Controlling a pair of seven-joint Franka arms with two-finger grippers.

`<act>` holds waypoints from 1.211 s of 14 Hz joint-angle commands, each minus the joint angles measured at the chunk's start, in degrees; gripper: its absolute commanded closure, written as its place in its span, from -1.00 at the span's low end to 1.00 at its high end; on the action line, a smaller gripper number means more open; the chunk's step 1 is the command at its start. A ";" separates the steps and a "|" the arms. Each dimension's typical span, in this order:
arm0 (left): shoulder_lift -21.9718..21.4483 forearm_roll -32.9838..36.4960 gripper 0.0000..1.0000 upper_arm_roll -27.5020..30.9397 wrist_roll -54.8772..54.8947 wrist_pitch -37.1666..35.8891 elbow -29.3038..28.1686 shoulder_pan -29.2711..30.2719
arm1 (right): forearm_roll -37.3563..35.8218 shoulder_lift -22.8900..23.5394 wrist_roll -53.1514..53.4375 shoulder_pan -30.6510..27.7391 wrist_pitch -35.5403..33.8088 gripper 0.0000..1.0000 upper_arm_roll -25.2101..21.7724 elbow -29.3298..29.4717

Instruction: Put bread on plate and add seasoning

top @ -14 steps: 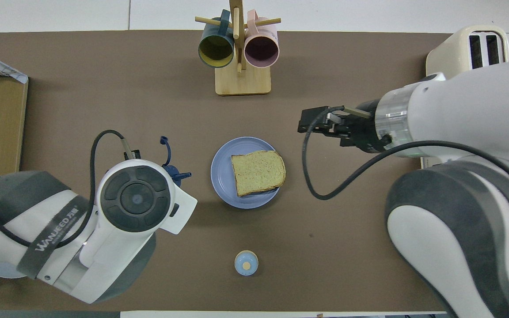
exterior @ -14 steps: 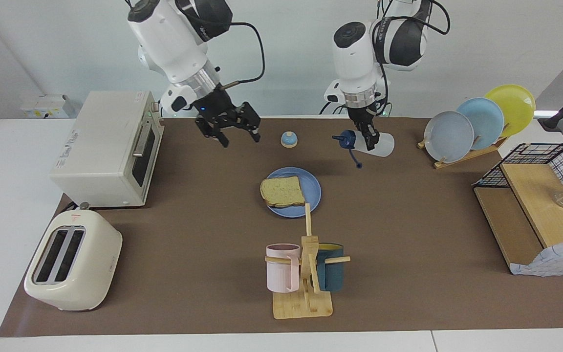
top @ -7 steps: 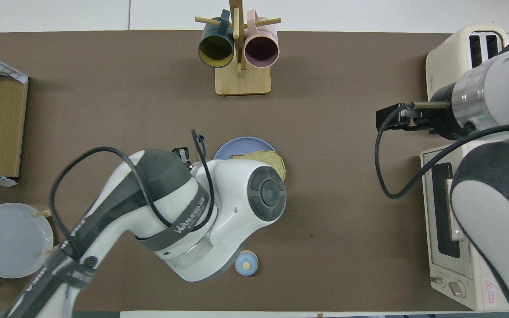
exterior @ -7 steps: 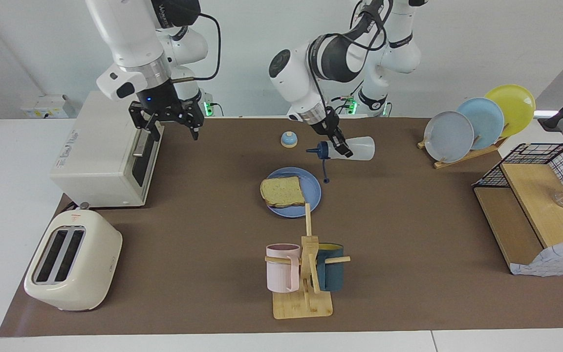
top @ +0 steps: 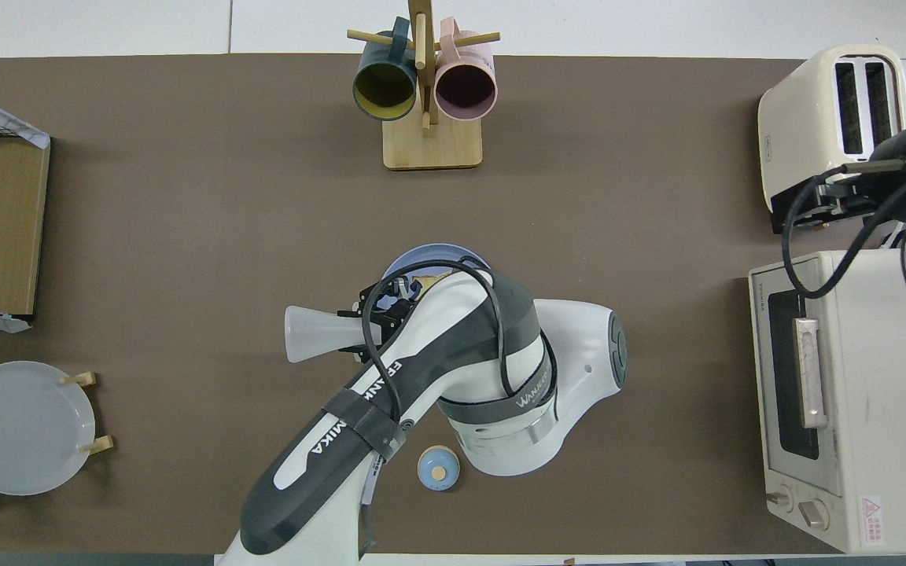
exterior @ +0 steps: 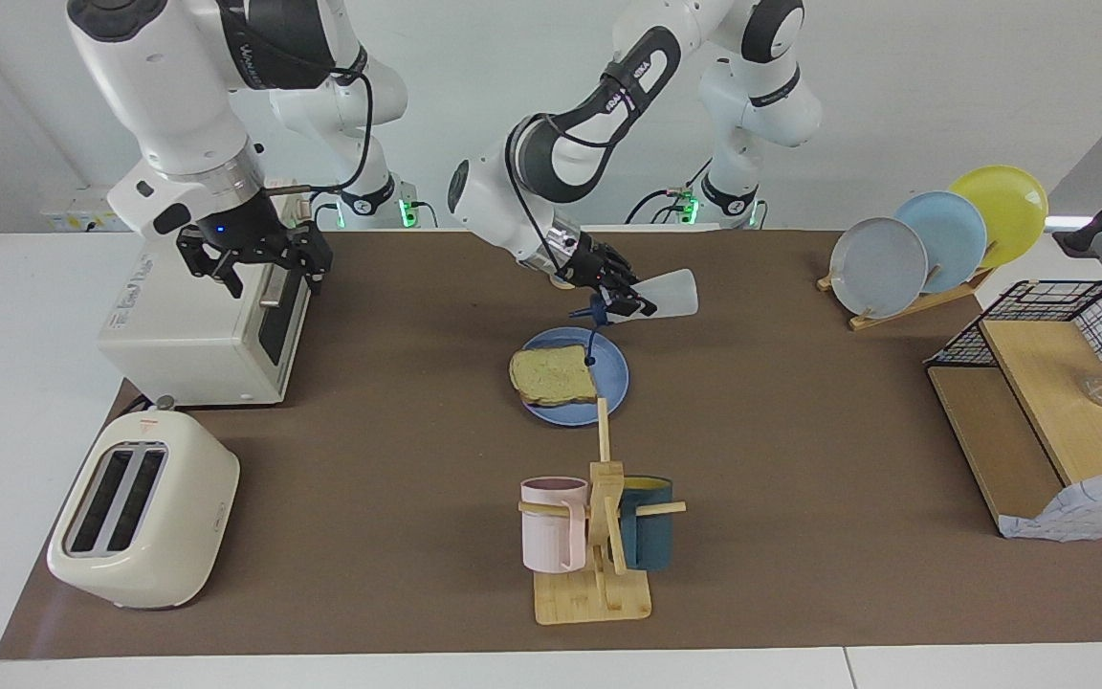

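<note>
My left gripper (exterior: 620, 293) is pinched tight on the seasoning bottle (exterior: 661, 295), just above the middle of the facing view, gripping it by the neck. The bottle lies almost flat in the grip, its blue cap end pointing toward the plate (exterior: 614, 375) and its pale base sticking out the other way. A second ago I had it hanging by the upper middle of the frame, well clear of the plate; since then the arm has swung down and across, and the open cap flap now dangles right over the plate's rim, by the corner of the bread (exterior: 554, 375). In the overhead view the arm covers most of the plate, with only the bottle's base poking out at centre left.

The bread sits flat on the plate at the centre of the frame, so I judge that half done. What remains is the shaking, and the nozzle looks nearly in place for it; I would tip it a touch more downward first.

My right gripper (exterior: 254, 256) has pulled back to the upper left of the facing view, over the toaster oven (exterior: 197, 306), its jaws spread and empty, waiting.
</note>
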 commanded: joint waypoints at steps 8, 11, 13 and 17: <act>17.38 12.20 1.00 1.14 0.40 -15.67 15.94 -3.43 | -2.06 -4.41 -2.59 -1.78 5.59 -1.00 1.78 -7.14; 19.06 16.52 1.00 1.31 0.31 -15.33 15.42 -4.84 | -2.06 -4.41 -2.49 -1.78 5.41 -1.00 1.86 -6.97; 18.71 21.09 1.00 1.31 0.31 -13.23 12.97 -6.58 | -2.06 -4.41 -2.67 -1.78 4.09 -1.00 1.95 -6.79; 18.53 22.17 1.00 1.23 0.31 -12.08 12.60 -9.67 | -2.06 -4.49 -2.85 -1.86 2.68 -1.00 1.78 -6.79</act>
